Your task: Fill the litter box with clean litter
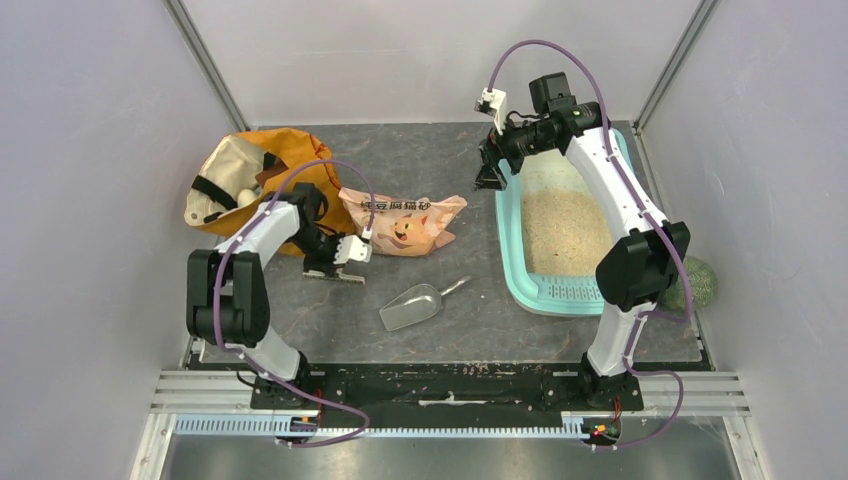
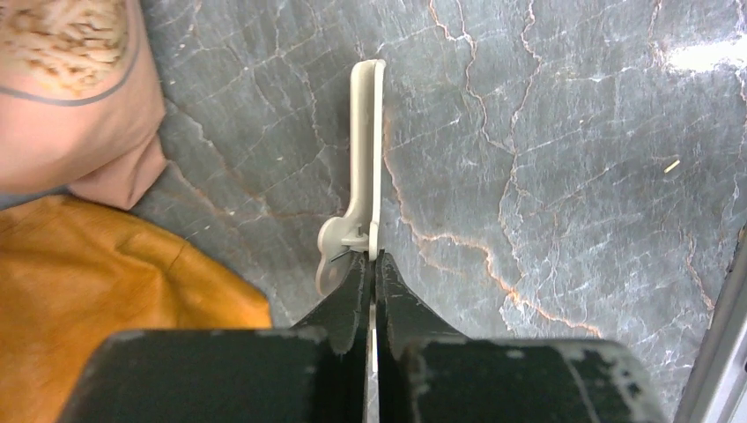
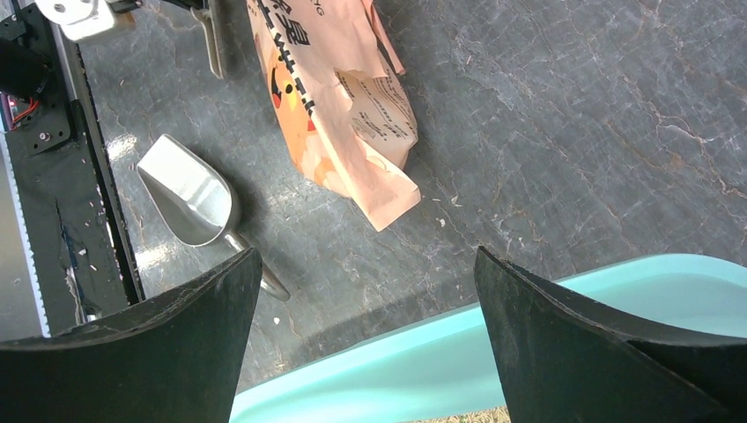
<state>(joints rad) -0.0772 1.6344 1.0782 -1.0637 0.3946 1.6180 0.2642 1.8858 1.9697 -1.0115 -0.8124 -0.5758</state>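
- Top view: my right arm lies across the right side of the litter box point(image 1: 512, 255), so that rim is hidden. The teal tray sits on the right half of the bench point(image 1: 440, 170), with its perforated lip towards the arm bases
- The clean litter point(image 1: 565, 230) covers the tray floor in a pale tan layer. From the right wrist only a thin strip of it shows, cut off at the bottom edge
- A green rounded thing point(image 1: 705, 285) at the bench's right edge is half behind the right arm; I cannot tell what it is
- The orange bag point(image 1: 250, 170) sits far left with its mouth open. The pale things inside are too small to make out
- Left pincer point(image 2: 370, 264): fingers pressed together, pinching the middle of a cream plastic piece point(image 2: 367, 132) that sticks out ahead over bare bench. I see it edge-on, so its full shape is unclear. The pink pouch and orange bag are cut off at the left of this view
- Right pincer point(image 3: 366, 256): spread wide, hanging over the tray's far left corner. Through the gap I see the teal rim and grey bench
- The pink pouch point(image 1: 405, 222) lies flat between bag and tray. The silver scoop point(image 1: 410, 307) lies nearer the bases, apart from both
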